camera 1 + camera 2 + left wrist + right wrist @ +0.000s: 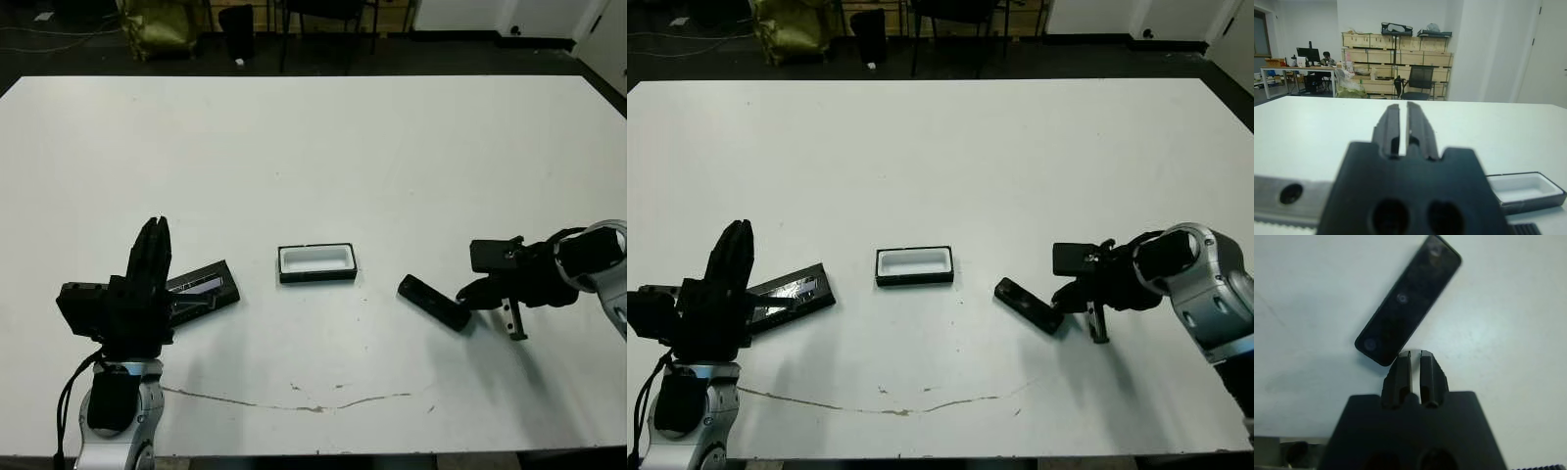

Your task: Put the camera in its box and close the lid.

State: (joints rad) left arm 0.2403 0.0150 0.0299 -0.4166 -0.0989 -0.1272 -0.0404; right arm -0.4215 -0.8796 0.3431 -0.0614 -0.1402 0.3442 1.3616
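The camera [434,302], a small matte-black bar, lies flat and at a slant on the white table, right of centre. My right gripper [1415,354] is shut and empty, low over the table, with its tips just off the bar's near end [1374,346]. The box [316,278] sits open at the table's middle, its white lining bare. Left of it lies the lid [201,289], a flat black panel with a glossy strip. Beside the lid's left end my left gripper [155,227] is shut and empty, fingers pointing up and away.
A thin dark scratch [313,403] runs along the table near its front edge. Beyond the far edge stand chair legs [294,39] and a yellow-green bag [157,24]. Far off in the left wrist view a person [1327,56] sits at a desk.
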